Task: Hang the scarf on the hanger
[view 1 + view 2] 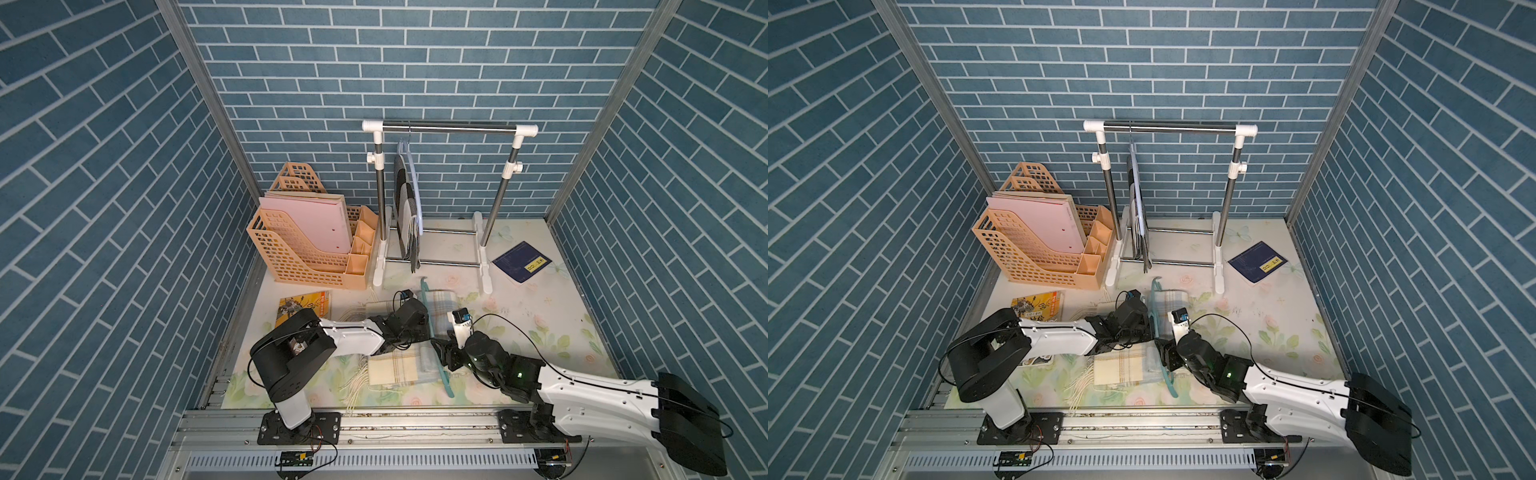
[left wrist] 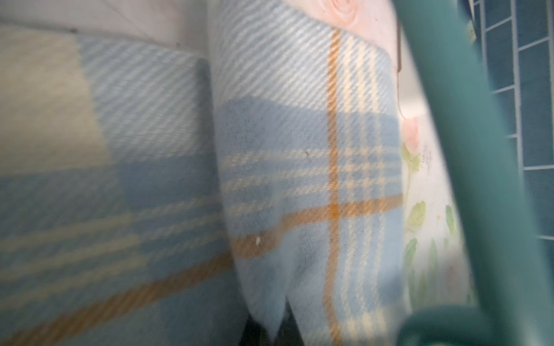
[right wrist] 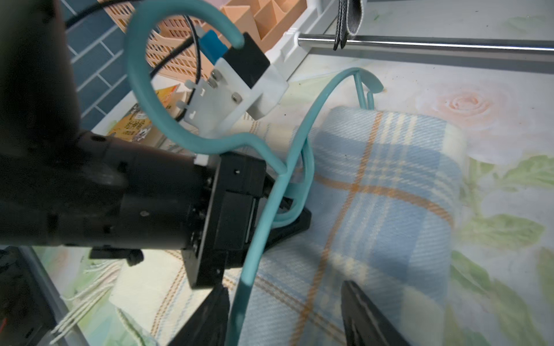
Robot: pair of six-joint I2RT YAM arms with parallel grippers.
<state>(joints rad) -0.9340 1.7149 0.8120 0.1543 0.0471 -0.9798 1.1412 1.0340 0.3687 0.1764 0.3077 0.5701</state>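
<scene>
A blue, cream and orange plaid scarf (image 1: 392,368) (image 1: 1121,368) lies folded on the floral table near the front. A teal hanger (image 1: 441,372) (image 1: 1166,376) stands tilted across the scarf, and its hook (image 3: 135,90) points up and left, over my left gripper. My left gripper (image 1: 424,328) (image 1: 1148,328) (image 3: 295,214) is shut on a raised fold of the scarf (image 2: 299,179). In the left wrist view the cloth is pinched in my left gripper (image 2: 271,331) and the hanger (image 2: 467,149) is beside it. My right gripper (image 1: 440,353) (image 3: 284,299) stands open over the scarf (image 3: 389,194). The hanger's bar (image 3: 257,239) passes between its fingers, close to one of them.
A metal clothes rack (image 1: 449,129) stands at the back. A grey scarf (image 1: 405,199) on a pale hanger hangs from it. An orange file organiser (image 1: 307,241) is at the back left, with a comic book (image 1: 303,307) before it. A dark blue booklet (image 1: 521,262) lies at the right.
</scene>
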